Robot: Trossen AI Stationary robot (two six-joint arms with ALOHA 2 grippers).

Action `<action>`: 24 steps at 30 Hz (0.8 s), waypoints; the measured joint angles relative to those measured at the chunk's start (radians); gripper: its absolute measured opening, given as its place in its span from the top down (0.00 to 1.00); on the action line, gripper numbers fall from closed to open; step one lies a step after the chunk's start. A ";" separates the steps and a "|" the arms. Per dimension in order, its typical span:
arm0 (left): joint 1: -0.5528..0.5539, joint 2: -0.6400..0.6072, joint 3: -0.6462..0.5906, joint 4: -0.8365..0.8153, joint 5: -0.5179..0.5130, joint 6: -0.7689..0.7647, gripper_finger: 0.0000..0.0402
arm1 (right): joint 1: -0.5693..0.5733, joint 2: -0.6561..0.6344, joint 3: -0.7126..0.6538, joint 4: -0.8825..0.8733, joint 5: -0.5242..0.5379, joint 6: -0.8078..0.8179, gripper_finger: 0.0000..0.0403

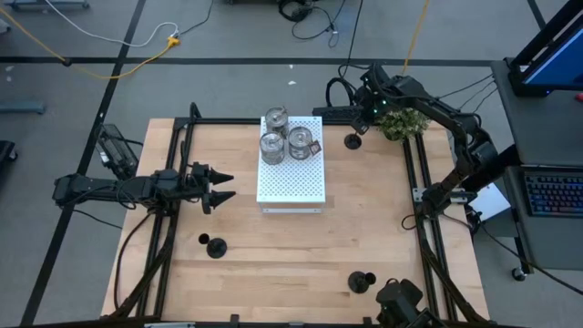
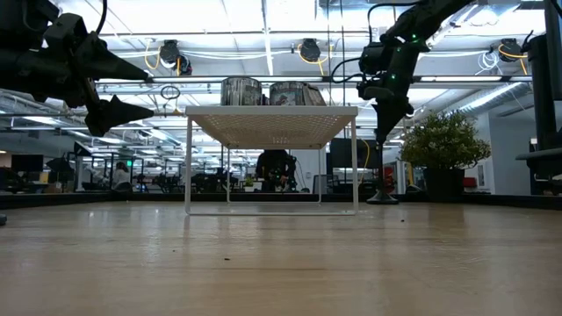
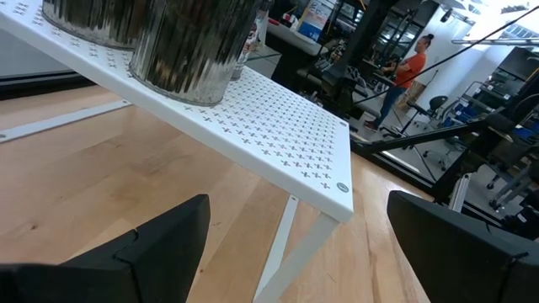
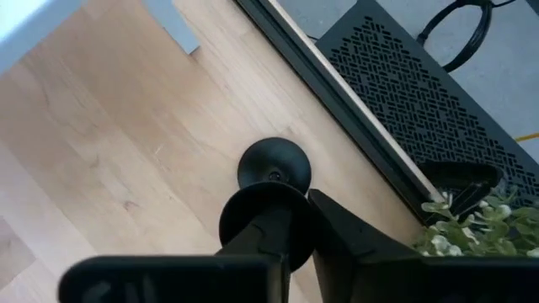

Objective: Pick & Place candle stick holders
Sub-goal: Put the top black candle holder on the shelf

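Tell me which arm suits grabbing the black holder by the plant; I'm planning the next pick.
Right. The right gripper hangs directly above that black holder, beside the plant. The left gripper waits open across the white board, far from it.

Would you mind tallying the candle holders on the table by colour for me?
Silver holders: 3, all on the white shelf.
Black holders: 3, all on the wooden table.
Total: 6.

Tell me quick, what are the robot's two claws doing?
Left gripper: open, holding nothing, beside the white perforated board.
Right gripper: shut on a black candle stick holder near the plant.
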 joint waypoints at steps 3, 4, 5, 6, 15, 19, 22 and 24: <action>0.000 0.000 0.000 0.000 0.000 0.000 0.09 | 0.000 0.000 0.000 0.004 0.007 0.000 0.94; 0.000 0.000 0.000 0.000 0.000 0.000 0.09 | 0.000 0.000 0.000 0.004 0.007 0.000 0.94; 0.000 0.000 0.000 0.000 0.000 0.000 0.09 | 0.000 0.000 0.000 0.004 0.005 0.001 0.96; 0.000 0.000 0.000 0.000 0.000 0.000 0.09 | 0.000 0.000 0.000 0.004 0.004 0.001 0.96; 0.000 0.000 0.000 0.000 0.000 0.000 0.09 | 0.002 -0.078 -0.003 0.008 0.007 0.001 0.96; 0.000 0.000 0.000 0.000 0.000 0.000 0.09 | 0.009 -0.126 -0.006 -0.038 0.039 0.007 1.00; 0.000 0.000 0.000 0.000 0.000 0.000 0.09 | 0.014 -0.158 -0.006 -0.109 0.036 0.023 1.00; 0.000 0.000 0.000 0.000 0.000 0.000 0.09 | 0.028 -0.172 -0.006 -0.122 0.028 0.049 1.00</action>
